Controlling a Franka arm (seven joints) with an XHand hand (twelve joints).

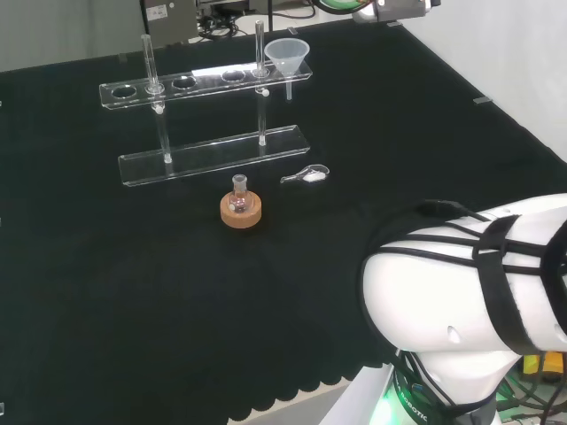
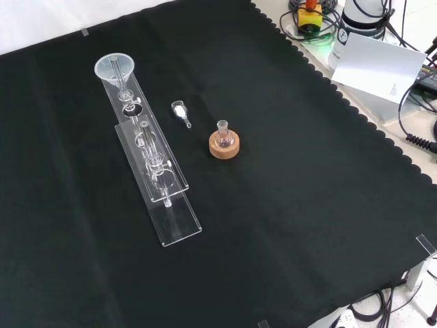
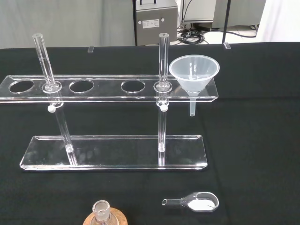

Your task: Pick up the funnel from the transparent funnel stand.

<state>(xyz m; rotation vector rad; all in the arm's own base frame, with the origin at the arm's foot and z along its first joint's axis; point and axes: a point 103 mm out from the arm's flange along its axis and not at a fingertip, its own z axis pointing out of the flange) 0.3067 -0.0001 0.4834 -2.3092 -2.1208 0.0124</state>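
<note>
Black cloth covers the whole bench, with cables and equipment crowding its far edge. Nearest in the wrist view stands a small flask [image 3: 101,211] on a cork ring [image 1: 240,212], with a little clear scoop [image 3: 194,202] beside it. Behind them rises the clear stand [image 3: 112,152] — and the funnel [image 3: 193,75] sits in the end hole of its top shelf, spout hanging below. It looks light, thin and slick, probably plastic; I would take it by the cone's rim and lift straight up. The front view shows the stand end-on, funnel [image 2: 114,68] at its far end; the wrist view gives the holes side by side. I cannot tell how the hand's fingers are set.
</note>
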